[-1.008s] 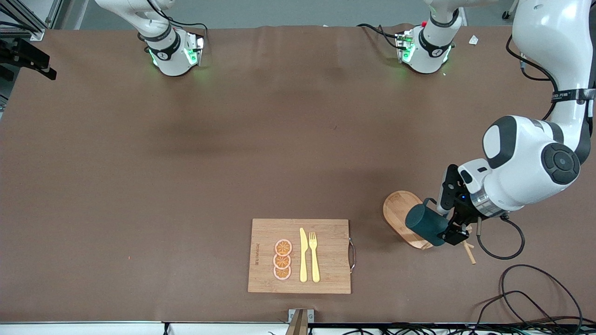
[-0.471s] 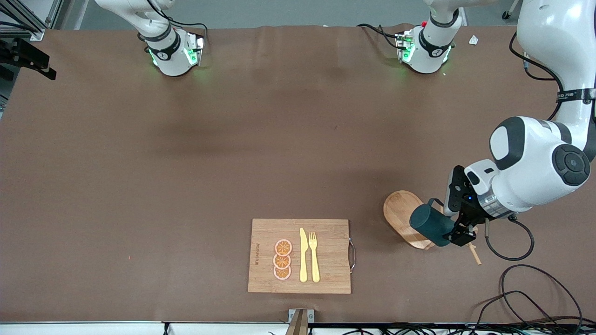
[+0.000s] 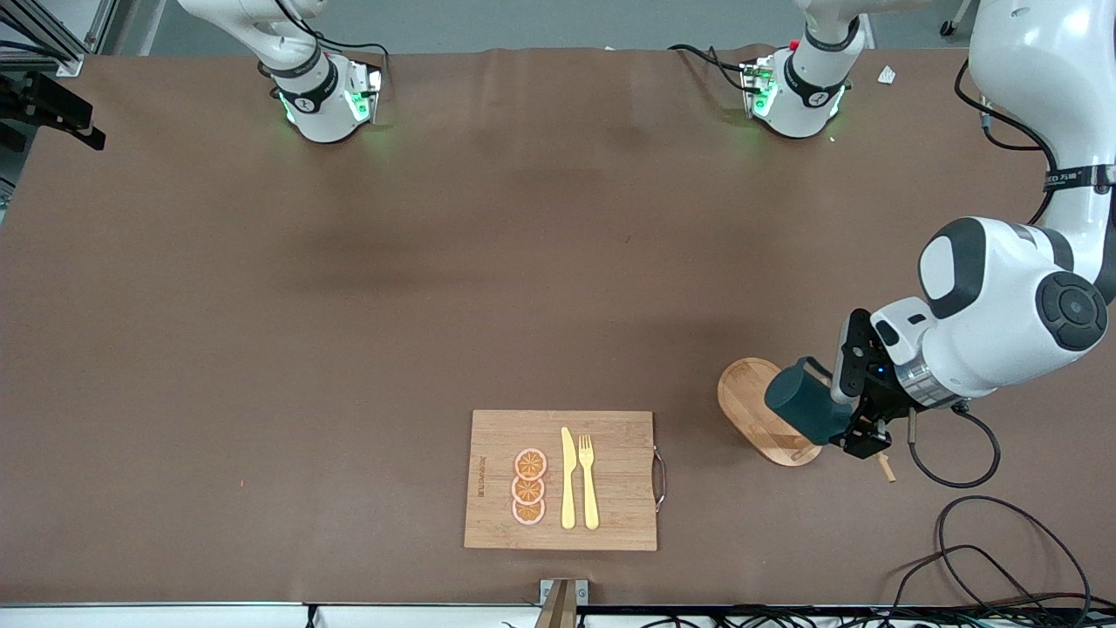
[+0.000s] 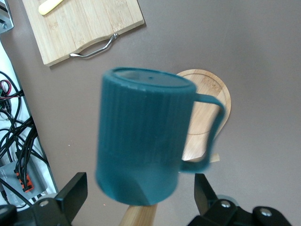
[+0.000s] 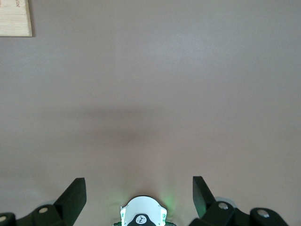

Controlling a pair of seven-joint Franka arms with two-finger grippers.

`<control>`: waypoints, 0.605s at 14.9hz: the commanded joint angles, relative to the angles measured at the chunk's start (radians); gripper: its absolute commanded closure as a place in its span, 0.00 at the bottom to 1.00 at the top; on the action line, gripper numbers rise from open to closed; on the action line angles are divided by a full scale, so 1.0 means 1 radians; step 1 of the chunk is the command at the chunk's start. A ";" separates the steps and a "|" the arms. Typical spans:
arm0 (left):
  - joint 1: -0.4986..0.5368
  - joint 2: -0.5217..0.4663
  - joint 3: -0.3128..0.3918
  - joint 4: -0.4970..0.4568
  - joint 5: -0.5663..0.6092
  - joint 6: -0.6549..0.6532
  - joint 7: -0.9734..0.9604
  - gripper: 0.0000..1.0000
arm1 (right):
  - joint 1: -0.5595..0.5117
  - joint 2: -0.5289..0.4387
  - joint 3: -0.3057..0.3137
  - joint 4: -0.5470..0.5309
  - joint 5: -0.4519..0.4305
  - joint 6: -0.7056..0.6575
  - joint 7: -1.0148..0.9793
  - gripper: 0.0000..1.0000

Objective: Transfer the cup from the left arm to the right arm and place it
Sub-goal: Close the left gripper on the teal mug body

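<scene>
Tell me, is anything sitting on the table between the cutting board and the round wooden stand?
No. In the front view, the stretch of table between the cutting board and the round wooden stand is bare brown tabletop.

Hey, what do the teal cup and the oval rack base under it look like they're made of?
The cup: matte dark teal with fine vertical ribs and no glare, so likely plastic or matte-glazed ceramic; I cannot tell which. The oval rack base: light wood, probably bamboo, with visible grain and a smooth unpainted finish.
</scene>
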 commanded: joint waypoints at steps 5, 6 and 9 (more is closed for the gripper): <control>-0.003 0.014 -0.002 0.005 -0.046 -0.021 -0.022 0.00 | -0.001 -0.015 -0.001 -0.018 -0.015 0.000 -0.006 0.00; -0.003 0.016 -0.002 0.005 -0.047 -0.019 -0.022 0.00 | -0.001 -0.016 -0.001 -0.018 -0.015 0.000 -0.006 0.00; -0.004 0.028 0.000 0.004 -0.052 -0.008 -0.022 0.00 | -0.001 -0.015 -0.001 -0.020 -0.015 0.000 -0.006 0.00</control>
